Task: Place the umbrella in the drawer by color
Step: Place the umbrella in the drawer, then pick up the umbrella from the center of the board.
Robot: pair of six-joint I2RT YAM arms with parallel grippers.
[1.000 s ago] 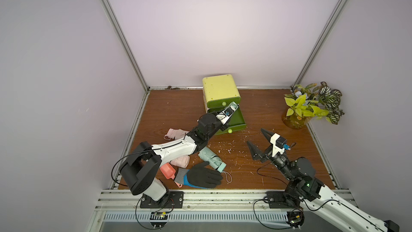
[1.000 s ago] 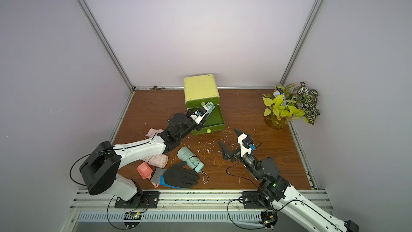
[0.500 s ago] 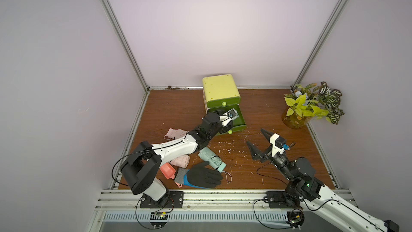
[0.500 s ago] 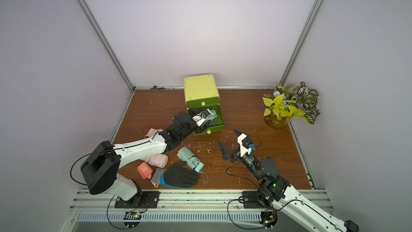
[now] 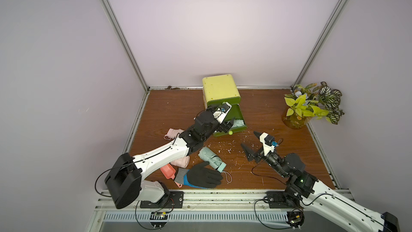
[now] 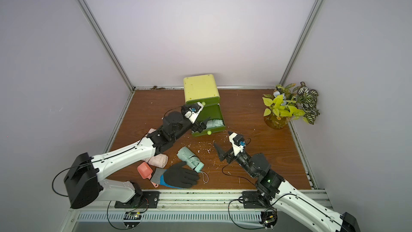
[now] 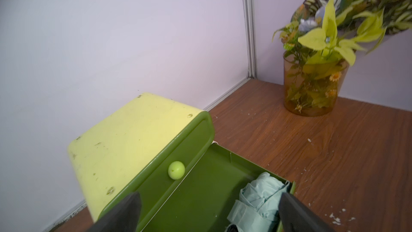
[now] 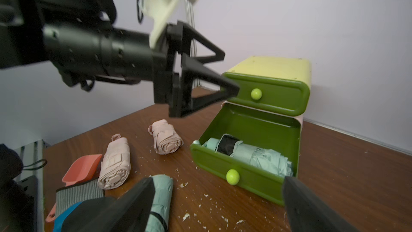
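In a top view, the left gripper [image 5: 225, 126] hangs over the near left corner of the open lower green drawer [image 5: 236, 113]. A folded mint-green umbrella [image 5: 239, 122] lies inside the drawer. The right gripper [image 5: 248, 139], jaws spread, hovers nearer, to the right.

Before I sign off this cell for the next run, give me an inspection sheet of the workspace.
Surface: wooden table, scattered white crumbs.
Job's things: green drawer unit, lower drawer open with one mint umbrella inside; second mint umbrella and two pink umbrellas on the table.
Clutter: black glove, coral scoop.
End effectors: left end effector open over the lower drawer, empty; right end effector open, empty, above the table.
Cables: black cable from the right arm trails across the table.
Surroundings: potted plant in the corner, lilac walls.
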